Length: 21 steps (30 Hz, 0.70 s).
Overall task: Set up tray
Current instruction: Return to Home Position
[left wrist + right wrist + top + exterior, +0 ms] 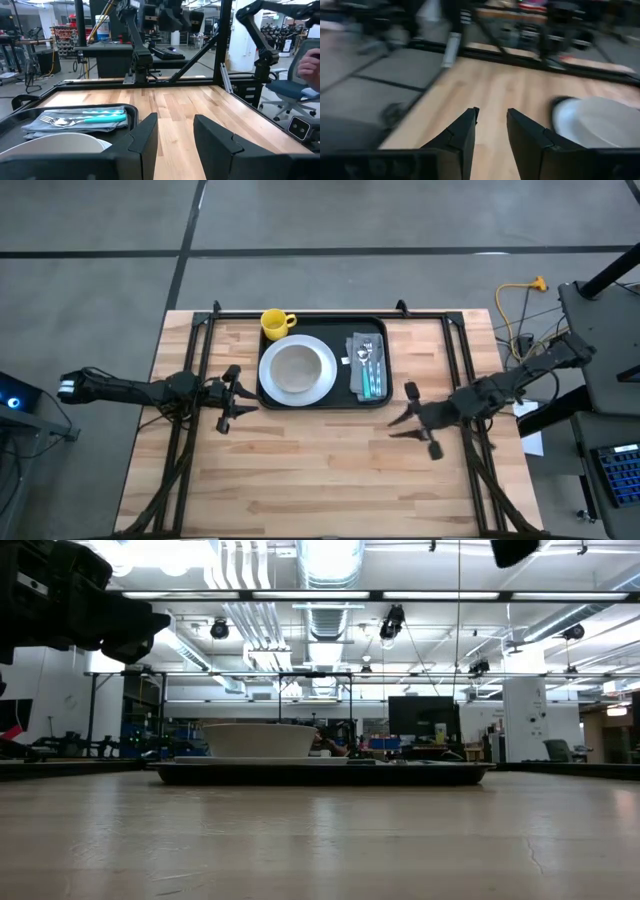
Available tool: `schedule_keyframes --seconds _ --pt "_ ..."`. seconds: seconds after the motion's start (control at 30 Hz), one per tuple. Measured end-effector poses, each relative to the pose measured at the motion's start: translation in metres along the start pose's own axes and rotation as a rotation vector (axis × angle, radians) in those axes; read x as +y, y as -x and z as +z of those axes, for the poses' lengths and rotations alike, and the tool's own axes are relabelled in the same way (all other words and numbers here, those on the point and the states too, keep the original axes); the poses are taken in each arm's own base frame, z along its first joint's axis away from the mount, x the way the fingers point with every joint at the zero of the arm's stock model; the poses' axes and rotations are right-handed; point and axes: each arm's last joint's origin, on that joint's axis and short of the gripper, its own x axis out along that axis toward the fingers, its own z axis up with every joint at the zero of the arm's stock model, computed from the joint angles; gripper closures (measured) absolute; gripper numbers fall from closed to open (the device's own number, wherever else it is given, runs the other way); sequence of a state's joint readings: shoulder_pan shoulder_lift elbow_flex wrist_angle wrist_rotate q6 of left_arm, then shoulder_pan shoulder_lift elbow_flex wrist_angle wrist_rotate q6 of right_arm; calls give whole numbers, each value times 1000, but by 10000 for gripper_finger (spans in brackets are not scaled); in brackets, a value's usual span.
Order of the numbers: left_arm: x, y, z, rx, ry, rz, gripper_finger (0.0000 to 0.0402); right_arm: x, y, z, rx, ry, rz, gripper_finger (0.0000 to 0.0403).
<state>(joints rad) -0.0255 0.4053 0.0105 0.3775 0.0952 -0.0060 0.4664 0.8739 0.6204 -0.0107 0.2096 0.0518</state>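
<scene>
The black tray [345, 402] lies at the table's far middle. On it stand a yellow mug [277, 323] at the far left corner and a white plate with a bowl [297, 370]. A grey napkin with cutlery [367, 365] lies at its right. My left gripper [238, 398] hovers just left of the tray's near left corner, open and with nothing between its fingers [175, 120]. My right gripper [398, 415] hovers off the tray's near right corner, open with nothing between its fingers [492, 112]. The right wrist view shows the plate [597, 122].
A black frame [300, 313] runs along the table's far edge, and its legs slant down both sides. Bare wood [320, 470] stretches from the tray to the near edge. A yellow cable [520, 290] lies on the floor beyond the right side.
</scene>
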Motion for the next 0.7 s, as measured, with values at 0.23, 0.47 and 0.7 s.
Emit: schedule_keyframes --seconds 0.23,0.47,0.7 --pt "0 0 0 0 0 0 294 2 27 -17 -104 86 334 303" --pt "0 0 0 1 0 0 294 0 44 -40 -233 205 377 303" --pt "0 0 0 0 0 0 294 -5 59 -64 -294 219 370 303"
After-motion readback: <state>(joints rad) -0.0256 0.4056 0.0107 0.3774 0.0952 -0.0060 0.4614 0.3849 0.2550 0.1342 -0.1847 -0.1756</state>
